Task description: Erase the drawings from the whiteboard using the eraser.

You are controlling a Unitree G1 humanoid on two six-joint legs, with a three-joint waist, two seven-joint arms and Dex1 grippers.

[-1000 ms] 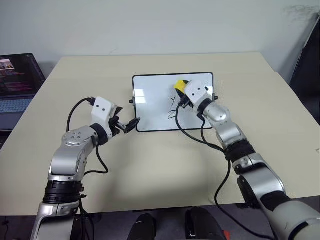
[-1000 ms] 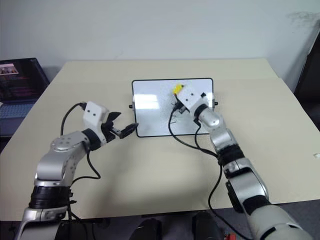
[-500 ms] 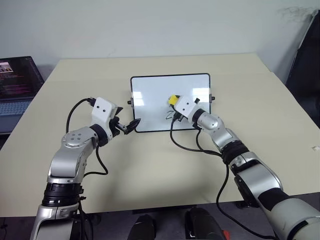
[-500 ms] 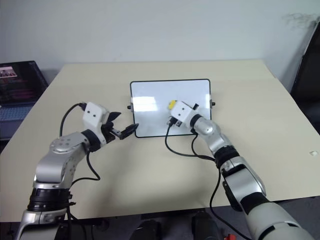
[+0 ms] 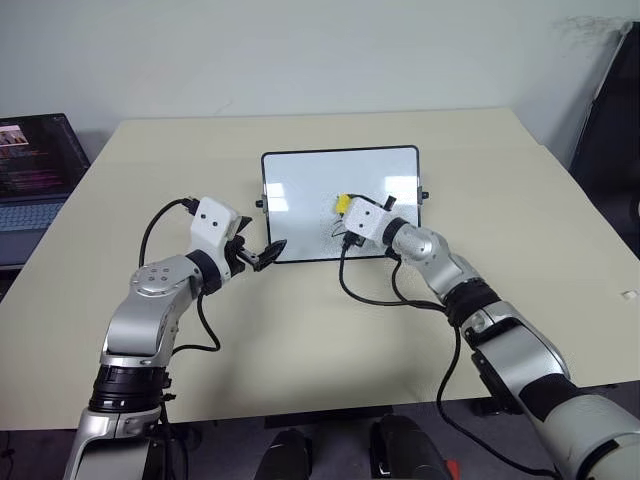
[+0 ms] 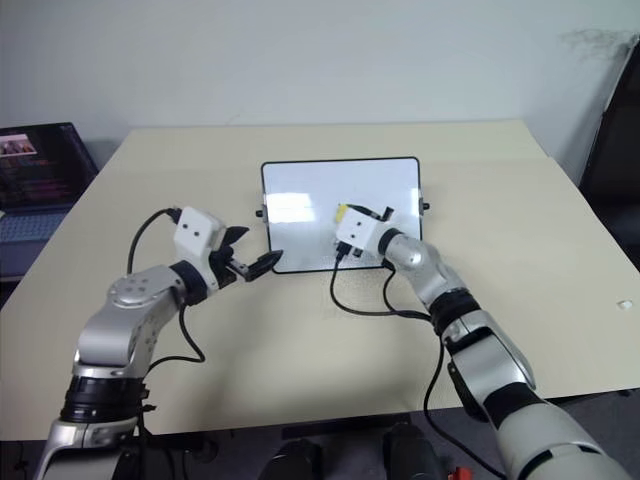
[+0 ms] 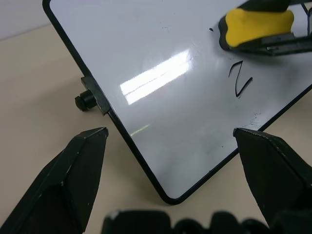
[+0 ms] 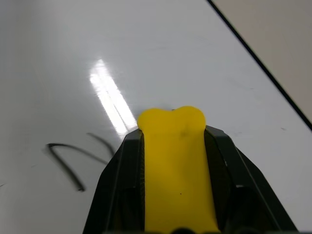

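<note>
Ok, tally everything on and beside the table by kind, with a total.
Whiteboard: 1
Eraser: 1
Letters left on the board, a Z: 1
Laptop: 1
Claws, left claw and right claw: 2
Total: 6

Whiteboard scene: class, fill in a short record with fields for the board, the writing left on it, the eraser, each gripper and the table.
whiteboard: stands tilted on the table, black frame, glossy
drawings: one letter Z visible beside the eraser
eraser: yellow, over the board
right gripper: shut on the eraser
left gripper: open, at the board's near corner, holding nothing
table: beige
laptop: off the table's left side
</note>
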